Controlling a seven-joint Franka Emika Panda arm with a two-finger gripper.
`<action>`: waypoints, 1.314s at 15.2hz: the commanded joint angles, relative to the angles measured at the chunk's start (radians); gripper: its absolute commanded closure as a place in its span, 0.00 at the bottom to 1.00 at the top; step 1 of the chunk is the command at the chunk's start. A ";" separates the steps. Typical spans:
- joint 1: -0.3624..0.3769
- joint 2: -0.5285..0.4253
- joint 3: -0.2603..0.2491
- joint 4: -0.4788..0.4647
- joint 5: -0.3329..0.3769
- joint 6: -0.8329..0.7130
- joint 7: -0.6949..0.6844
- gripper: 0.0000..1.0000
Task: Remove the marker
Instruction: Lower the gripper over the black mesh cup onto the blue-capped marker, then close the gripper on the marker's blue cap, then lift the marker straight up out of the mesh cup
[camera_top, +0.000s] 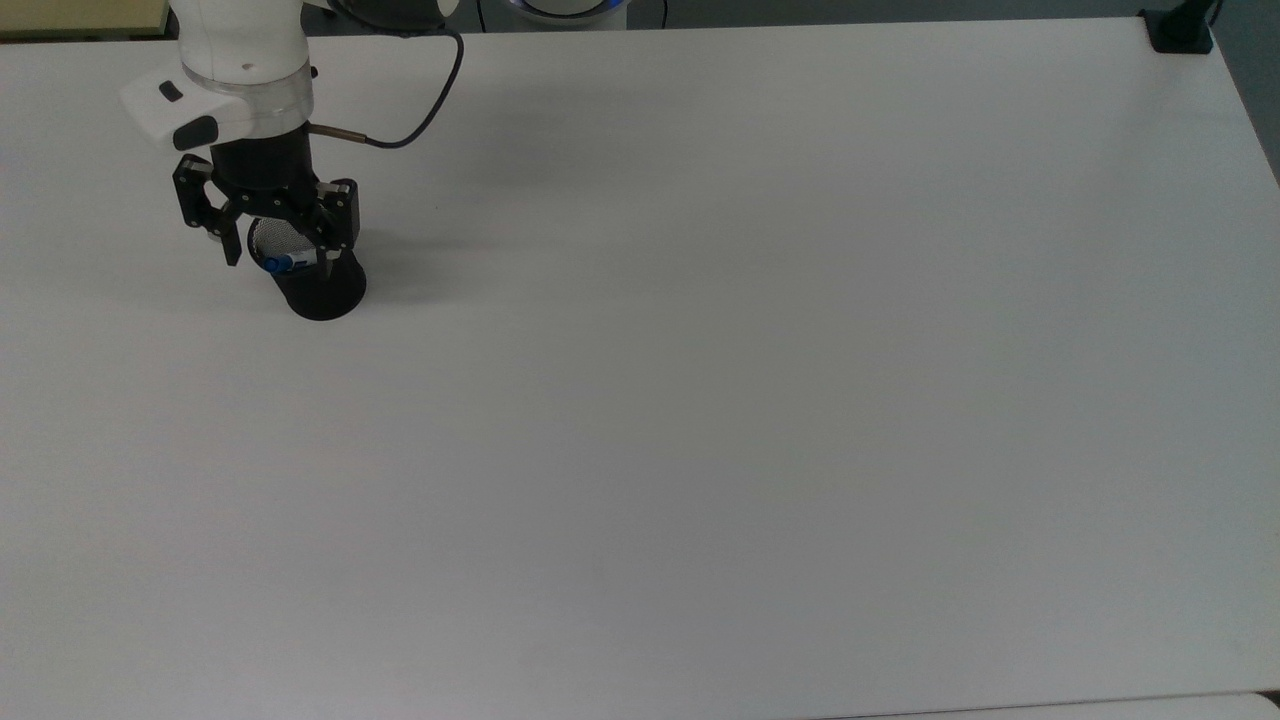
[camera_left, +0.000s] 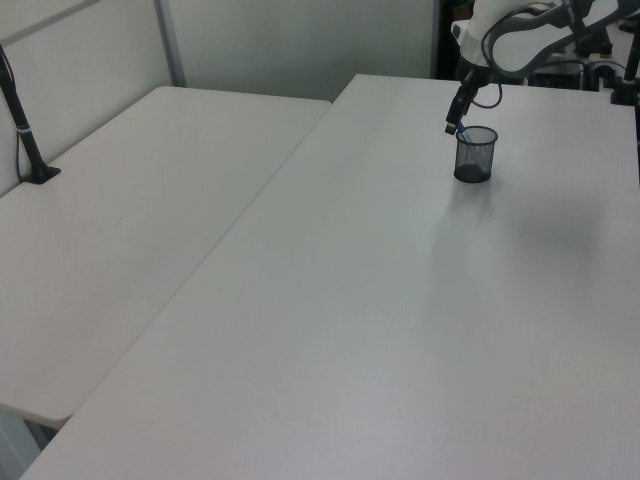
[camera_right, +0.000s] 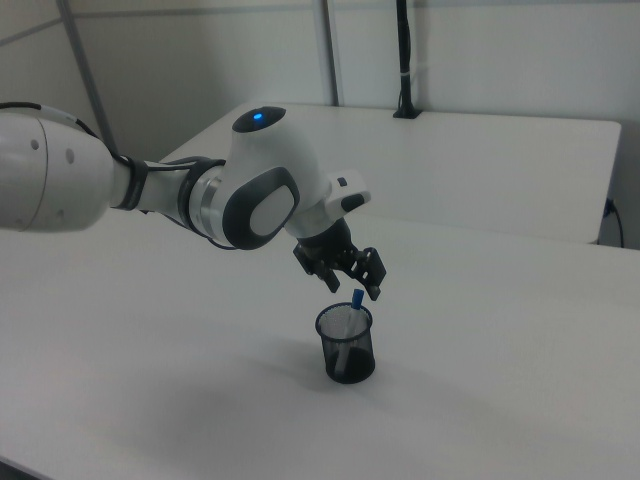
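Note:
A black mesh cup (camera_top: 322, 290) stands on the white table (camera_top: 700, 400) near the top view's upper left. The marker (camera_top: 285, 264) leans inside it, its blue cap at the rim and its white barrel running down into the cup. In the right view the blue cap (camera_right: 356, 299) sticks up just above the cup (camera_right: 346, 345). My gripper (camera_top: 281, 262) is open and low over the cup mouth, its fingers on either side of the cap. One finger hangs outside the rim on the top view's left. The left view shows the gripper (camera_left: 453, 127) right beside the cup (camera_left: 475, 155).
A black clamp (camera_top: 1180, 30) sits at the table's far corner on the top view's right. The arm's cable (camera_top: 420, 120) loops over the table behind the cup. A second white table (camera_left: 130, 220) with a black post (camera_left: 25, 130) adjoins on the left view's left.

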 joint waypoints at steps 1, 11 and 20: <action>0.005 -0.004 -0.004 -0.022 0.000 0.032 0.016 0.58; -0.009 -0.047 -0.004 -0.011 0.001 0.018 0.018 0.97; -0.012 -0.198 0.006 0.173 0.114 -0.270 0.016 0.97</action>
